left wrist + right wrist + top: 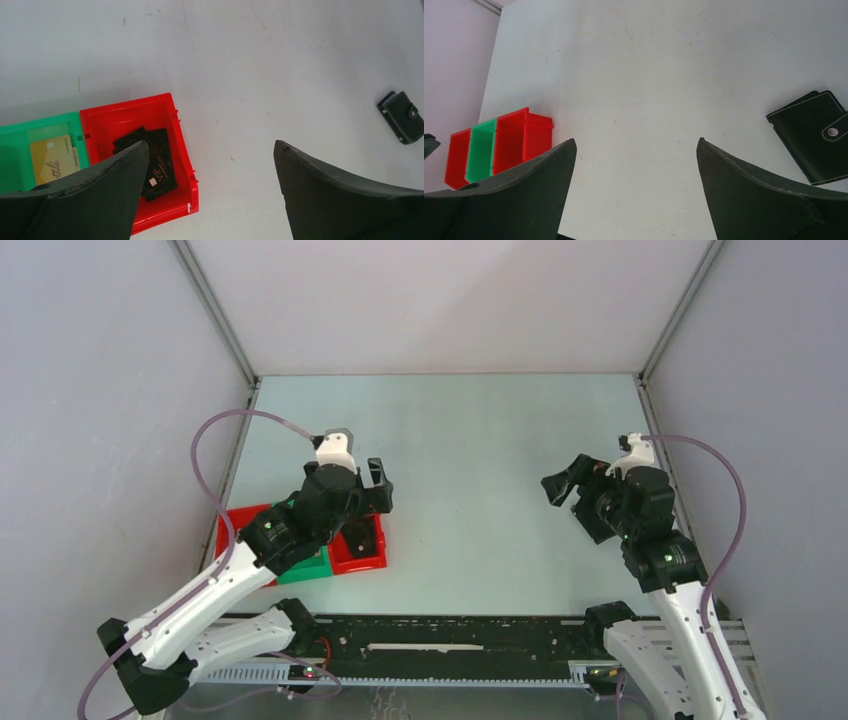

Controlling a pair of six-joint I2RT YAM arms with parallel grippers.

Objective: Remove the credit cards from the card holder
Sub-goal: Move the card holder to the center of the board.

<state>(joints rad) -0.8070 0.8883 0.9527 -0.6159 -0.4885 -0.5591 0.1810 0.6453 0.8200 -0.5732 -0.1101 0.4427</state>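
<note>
1. The left tool (210, 145) hangs above the desk (250, 60) with its two fingers spread wide and nothing between them.
2. Below its left finger sits a red tray (186, 150), and a green tray (15, 150) stands touching that tray's side.
3. Dark cards (160, 150) lie flat in the red tray, overlapping; the top one is marked "VIP". The finger hides part of them.
4. A tan card (50, 160) lies flat in the green tray.
5. The card holder (402, 117) lies on the bare desk, well apart from the trays and off to the right in the left wrist view. It is folded shut, with a snap tab across its edge.
6. The right tool (636, 142) is also spread wide and holds nothing. The card holder lies just beyond its right finger, not touching it.
7. From the right wrist, a second red tray (456, 157) shows on the far side of the green one, so the three stand in a row.
</note>
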